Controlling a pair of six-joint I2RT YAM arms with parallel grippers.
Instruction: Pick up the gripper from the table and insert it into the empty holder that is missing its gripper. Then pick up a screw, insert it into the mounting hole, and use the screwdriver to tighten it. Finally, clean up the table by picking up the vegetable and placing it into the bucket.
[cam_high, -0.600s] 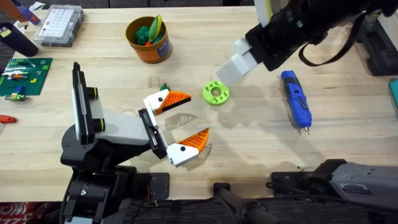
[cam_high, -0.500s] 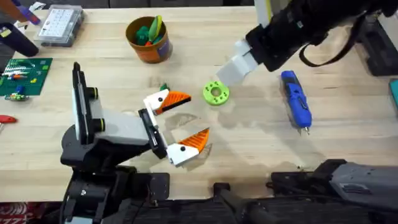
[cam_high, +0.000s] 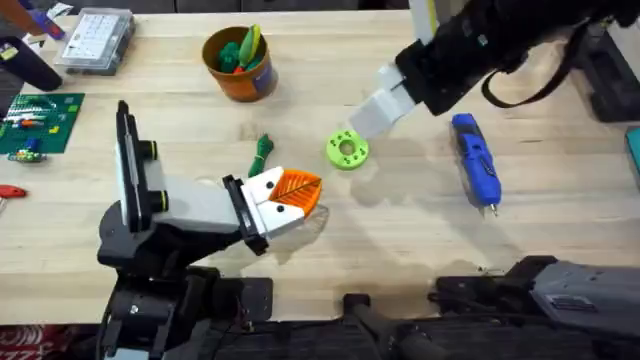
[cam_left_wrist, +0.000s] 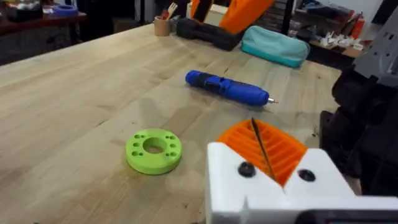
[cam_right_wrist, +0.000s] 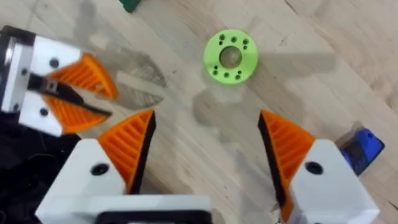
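On the pale wooden desk (cam_high: 560, 225), the left end effector (cam_high: 290, 195) sits clenched at centre frame, its orange ribbed pads pressed together on nothing. The small slender dark-green toy vegetable (cam_high: 263, 151) lies just above it. The right end effector (cam_right_wrist: 205, 152) hovers released over a lime-green ring with holes (cam_high: 347, 150). The bright blue cylindrical screwdriver (cam_high: 475, 162) lies at right, and the small round orange bucket (cam_high: 240, 62) stands at upper left.
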